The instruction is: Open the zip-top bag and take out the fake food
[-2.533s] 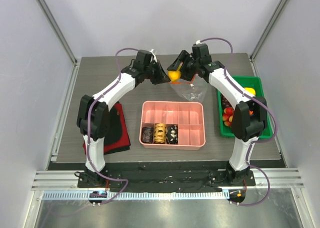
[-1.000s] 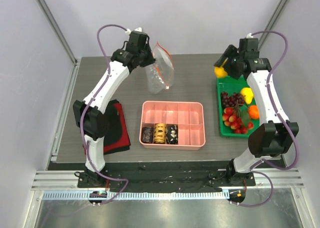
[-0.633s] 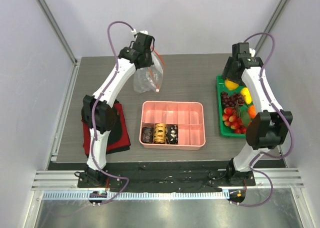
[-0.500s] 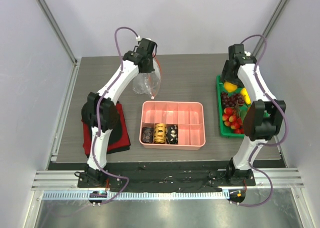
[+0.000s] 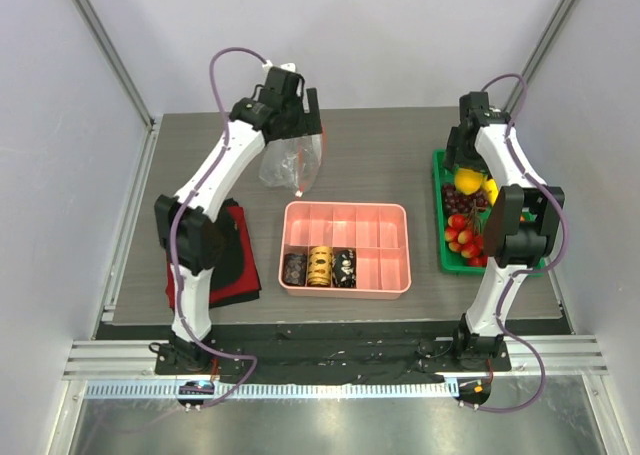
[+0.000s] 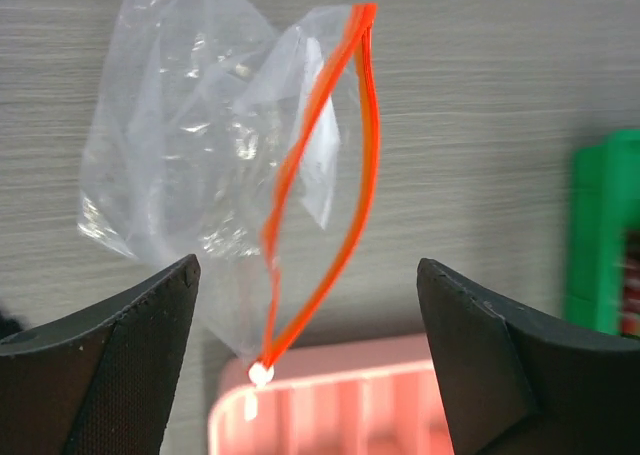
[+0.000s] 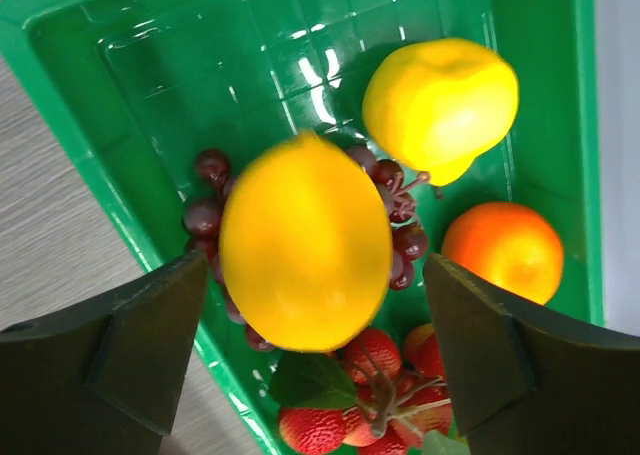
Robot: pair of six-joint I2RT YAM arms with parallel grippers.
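Directly below the left gripper [image 6: 305, 275], jaws wide apart and holding nothing, the clear bag [image 6: 190, 145] sits at the table's [image 5: 390, 140] far left, its red zip strip [image 6: 367, 15] running near to far. The right gripper [image 7: 317, 270], likewise spread, hovers over a lemon [image 7: 305, 240] in the green tray [image 7: 60, 85].

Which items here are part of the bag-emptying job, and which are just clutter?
Job: zip-top bag; fake food, lying in the green tray.
Lying about: pink divided tray; patterned cylinders inside it; red and black cloth.
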